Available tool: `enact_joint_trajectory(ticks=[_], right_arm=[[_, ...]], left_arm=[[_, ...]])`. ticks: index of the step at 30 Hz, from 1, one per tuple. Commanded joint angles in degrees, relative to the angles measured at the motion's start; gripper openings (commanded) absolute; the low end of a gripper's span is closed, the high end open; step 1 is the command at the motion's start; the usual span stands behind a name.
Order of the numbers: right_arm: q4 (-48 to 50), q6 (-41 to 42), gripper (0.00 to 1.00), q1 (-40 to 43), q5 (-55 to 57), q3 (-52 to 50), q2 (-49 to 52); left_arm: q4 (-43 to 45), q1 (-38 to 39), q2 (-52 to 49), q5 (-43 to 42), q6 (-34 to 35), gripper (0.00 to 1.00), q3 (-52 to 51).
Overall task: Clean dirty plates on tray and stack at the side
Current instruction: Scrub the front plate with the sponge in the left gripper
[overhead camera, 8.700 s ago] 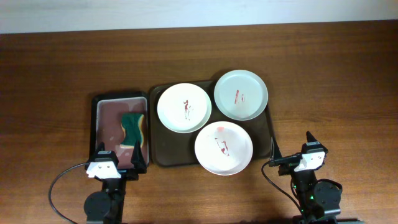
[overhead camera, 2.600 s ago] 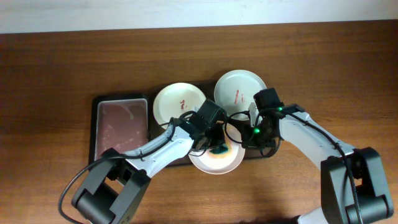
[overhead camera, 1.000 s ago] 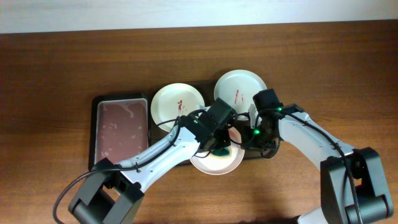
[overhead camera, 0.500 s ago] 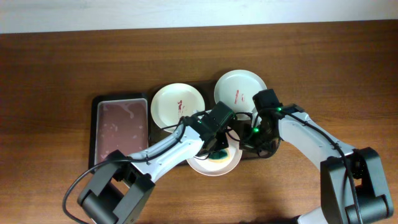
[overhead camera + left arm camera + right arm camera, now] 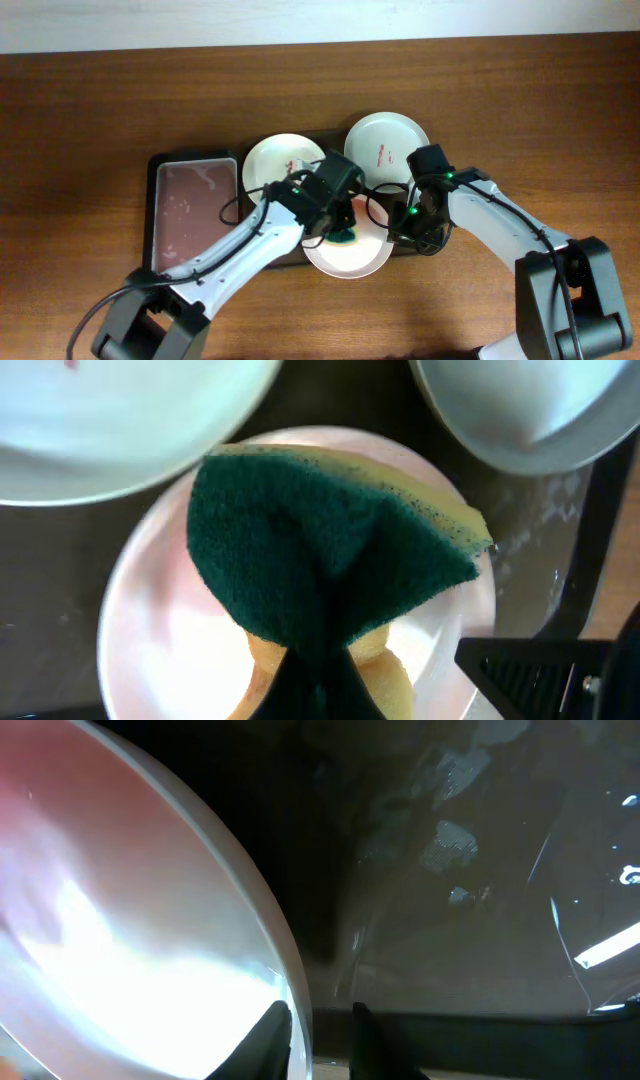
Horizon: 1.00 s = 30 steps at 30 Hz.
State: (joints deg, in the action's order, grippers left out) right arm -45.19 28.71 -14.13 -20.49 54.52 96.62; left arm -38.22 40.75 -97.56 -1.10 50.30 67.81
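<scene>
In the left wrist view, the left gripper [image 5: 315, 685] was seen clenched on a green-and-yellow sponge [image 5: 320, 550]. The sponge was folded by the pinch and held down over the pinkish plate [image 5: 170, 630].

In the right wrist view, the right gripper [image 5: 315, 1025] was set at that plate's rim. Its fingers stood narrowly apart with the rim running between them. Whether the rim was actually clamped or only straddled could not be told.

From overhead, the pinkish plate [image 5: 350, 258] was found at the near side of the tray [image 5: 336, 142], with a gripper on either side of it. Farther back, the white plate [image 5: 275, 165] lay at the left and the mint plate [image 5: 390, 140] at the right. Red smears were visible on both. The sponge tray [image 5: 152, 210] sat just beside the tray on the left. No plate was seen stacked on the counter [image 5: 100, 100].

The plate was judged stiff, smooth and probably light, so it could easily be pushed about by the sponge and would be slippery once wet. A hold on the raised rim, opposite the wiping side, was judged the only sensible place to take it. The shallow edge offers little to pinch, so a grip could slip off. The sponge was judged soft and yielding, and best pinched at its middle.
</scene>
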Motion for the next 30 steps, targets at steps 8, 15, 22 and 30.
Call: enact_joint_trajectory(ticks=[8,15,22,30], right_arm=[[-0.3,0.1,0.22,-0.1,0.8,-0.3,0.3],[-2.0,0.1,0.16,-0.1,4.3,-0.3,0.3],[2.0,0.1,0.27,-0.1,4.6,-0.3,0.3],[2.1,-3.0,0.24,-5.0,4.7,-0.3,0.3]], left_arm=[[-1.6,0.7,-8.8,5.3,-7.8,0.00,-0.5],[-6.9,-0.1,-6.8,7.6,-10.1,0.00,5.5],[-13.5,-2.0,-2.1,5.2,-11.6,0.00,9.9],[-20.2,-14.7,2.0,5.2,-22.4,0.00,10.0]])
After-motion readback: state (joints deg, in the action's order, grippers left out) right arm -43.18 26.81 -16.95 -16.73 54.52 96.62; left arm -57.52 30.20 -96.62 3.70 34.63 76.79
